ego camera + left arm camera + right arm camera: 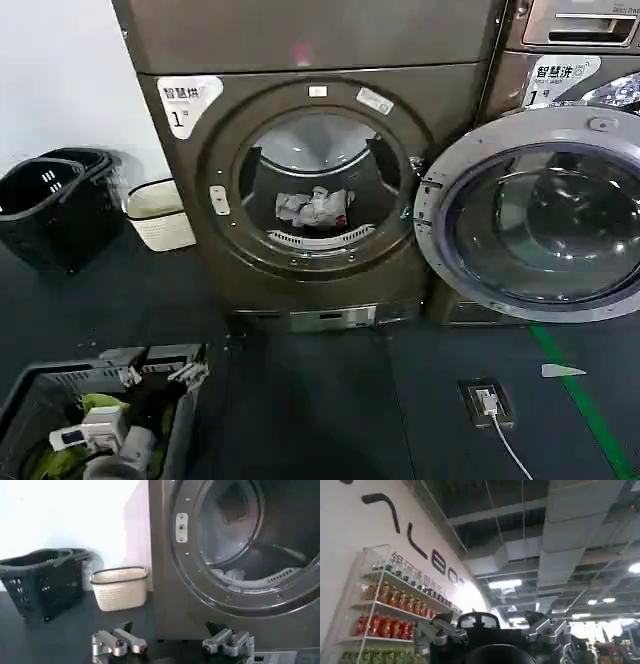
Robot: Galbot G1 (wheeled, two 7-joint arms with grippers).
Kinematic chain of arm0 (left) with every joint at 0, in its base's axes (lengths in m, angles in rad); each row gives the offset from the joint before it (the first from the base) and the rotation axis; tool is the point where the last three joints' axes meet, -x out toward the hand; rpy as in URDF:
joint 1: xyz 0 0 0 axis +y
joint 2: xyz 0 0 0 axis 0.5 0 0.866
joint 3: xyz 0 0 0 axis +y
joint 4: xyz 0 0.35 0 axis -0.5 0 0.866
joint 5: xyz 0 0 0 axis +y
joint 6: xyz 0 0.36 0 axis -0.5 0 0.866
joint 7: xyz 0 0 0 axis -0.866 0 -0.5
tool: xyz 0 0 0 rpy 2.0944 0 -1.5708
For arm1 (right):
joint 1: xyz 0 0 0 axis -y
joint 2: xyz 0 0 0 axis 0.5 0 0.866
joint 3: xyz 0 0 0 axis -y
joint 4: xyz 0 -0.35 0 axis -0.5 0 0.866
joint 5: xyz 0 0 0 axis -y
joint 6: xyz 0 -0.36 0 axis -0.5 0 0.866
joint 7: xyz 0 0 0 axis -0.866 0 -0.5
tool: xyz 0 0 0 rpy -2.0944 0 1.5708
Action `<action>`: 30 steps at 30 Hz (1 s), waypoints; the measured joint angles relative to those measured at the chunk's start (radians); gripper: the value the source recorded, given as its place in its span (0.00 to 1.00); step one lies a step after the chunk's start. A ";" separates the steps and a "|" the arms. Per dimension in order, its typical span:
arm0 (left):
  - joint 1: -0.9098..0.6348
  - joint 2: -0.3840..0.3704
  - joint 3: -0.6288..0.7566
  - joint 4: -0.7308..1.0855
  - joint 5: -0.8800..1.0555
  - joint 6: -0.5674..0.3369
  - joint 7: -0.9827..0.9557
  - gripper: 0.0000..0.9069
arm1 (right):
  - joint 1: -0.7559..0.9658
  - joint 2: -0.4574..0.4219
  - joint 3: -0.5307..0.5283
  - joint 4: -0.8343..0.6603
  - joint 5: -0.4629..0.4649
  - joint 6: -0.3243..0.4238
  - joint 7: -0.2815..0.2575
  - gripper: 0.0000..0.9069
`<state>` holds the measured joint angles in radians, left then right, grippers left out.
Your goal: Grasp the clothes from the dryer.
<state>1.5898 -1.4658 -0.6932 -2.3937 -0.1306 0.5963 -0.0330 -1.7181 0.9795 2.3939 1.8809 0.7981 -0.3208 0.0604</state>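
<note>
Bronze-brown metal takes up most of the head view: the dryer (310, 180) stands with its round porthole uncovered and its door (540, 215) swung wide to the right, a white sticker marked 1 at its upper left. Its top is cut off by the frame edge. Inside the drum, low and central, lies the clothes (315, 208), a small white and grey bundle with a red patch; from the left wrist view only a pale scrap of it (235, 574) peeks over the porthole rim, and the dryer (165, 580) itself is cropped to its left part. A black basket (55, 205) and a cream basket (160, 215) sit on the floor beside the machine's left side, seen in both those views. The left end effector (172, 644) hangs low in front of the dryer, fingers spread wide apart. The right end effector (492, 630) points up toward a ceiling and drink shelves (390, 610), its fingers likewise spread.
</note>
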 measured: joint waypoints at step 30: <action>-0.006 -0.005 -0.017 -0.029 -0.047 0.005 0.010 1.00 | 0.013 0.006 0.002 0.010 0.091 0.032 -0.023 1.00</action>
<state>1.5835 -1.4704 -0.7105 -2.4227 -0.1772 0.6018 -0.0235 -1.7054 0.9856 2.3961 1.8908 0.8889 -0.2890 0.0376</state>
